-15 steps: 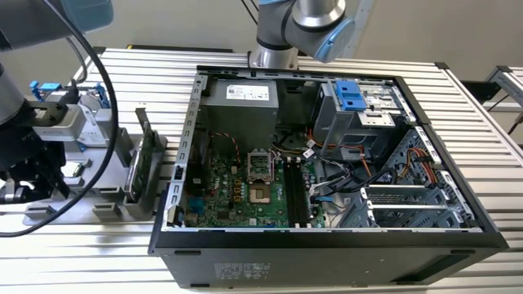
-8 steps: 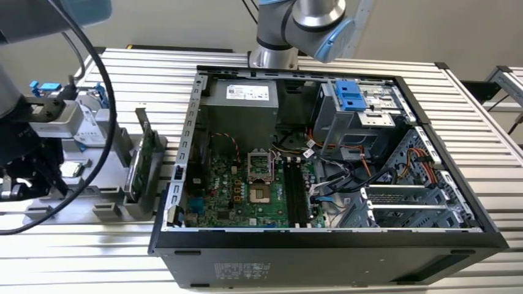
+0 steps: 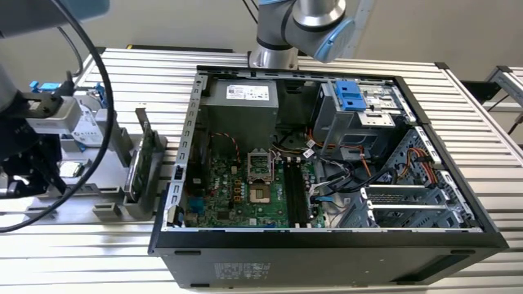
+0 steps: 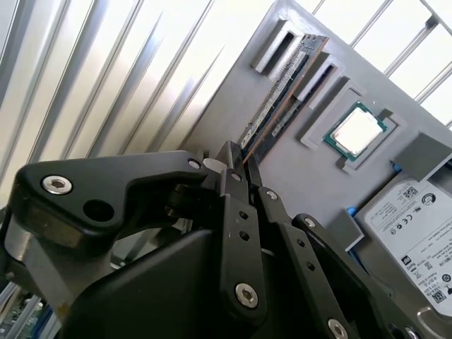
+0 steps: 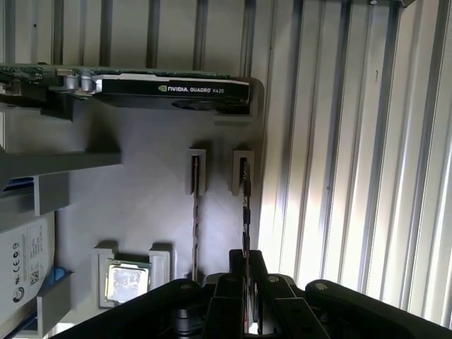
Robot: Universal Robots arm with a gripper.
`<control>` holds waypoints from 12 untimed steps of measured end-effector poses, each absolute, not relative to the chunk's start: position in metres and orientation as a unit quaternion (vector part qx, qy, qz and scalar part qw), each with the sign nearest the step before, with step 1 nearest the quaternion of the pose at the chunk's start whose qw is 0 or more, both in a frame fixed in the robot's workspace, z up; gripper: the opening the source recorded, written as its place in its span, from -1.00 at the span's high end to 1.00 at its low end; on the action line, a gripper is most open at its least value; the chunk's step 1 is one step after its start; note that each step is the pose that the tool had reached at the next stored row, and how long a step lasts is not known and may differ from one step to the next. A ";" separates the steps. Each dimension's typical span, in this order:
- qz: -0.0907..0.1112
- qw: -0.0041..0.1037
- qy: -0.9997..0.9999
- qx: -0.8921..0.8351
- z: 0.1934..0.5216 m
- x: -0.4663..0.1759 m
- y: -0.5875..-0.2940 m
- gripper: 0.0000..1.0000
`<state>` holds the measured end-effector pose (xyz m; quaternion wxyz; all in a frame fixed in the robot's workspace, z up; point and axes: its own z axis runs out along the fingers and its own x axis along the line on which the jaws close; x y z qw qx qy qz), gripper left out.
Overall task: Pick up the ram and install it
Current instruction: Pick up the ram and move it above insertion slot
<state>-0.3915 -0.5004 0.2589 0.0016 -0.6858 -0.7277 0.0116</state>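
Note:
The ram (image 5: 245, 205) is a thin stick seen edge-on, lifted out of its slot in the grey holder (image 5: 141, 205). A second stick (image 5: 195, 212) stands in the slot beside it. My gripper (image 5: 246, 267) has its two black fingers pressed against either side of the ram's near end. In the second wrist view the ram (image 4: 282, 88) runs down into the gripper (image 4: 240, 161). In the exterior view the arm's tool end (image 3: 33, 141) hangs over the holder at that view's left, outside the open computer case (image 3: 188, 184).
On the holder also sit a bare processor chip (image 4: 357, 133), a silver hard drive (image 4: 413, 233) and a graphics card (image 5: 169, 92) on edge. Inside the case lie the green motherboard (image 3: 225, 196) and its black memory slots (image 3: 294, 190). Ribbed metal table (image 3: 65, 251) all around.

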 end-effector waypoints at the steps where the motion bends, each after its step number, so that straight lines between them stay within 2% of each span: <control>1: 0.012 0.002 -0.728 -0.686 0.260 -0.391 -0.500 1.00; 12: 0.012 0.002 -0.728 -0.686 0.269 -0.392 -0.500 1.00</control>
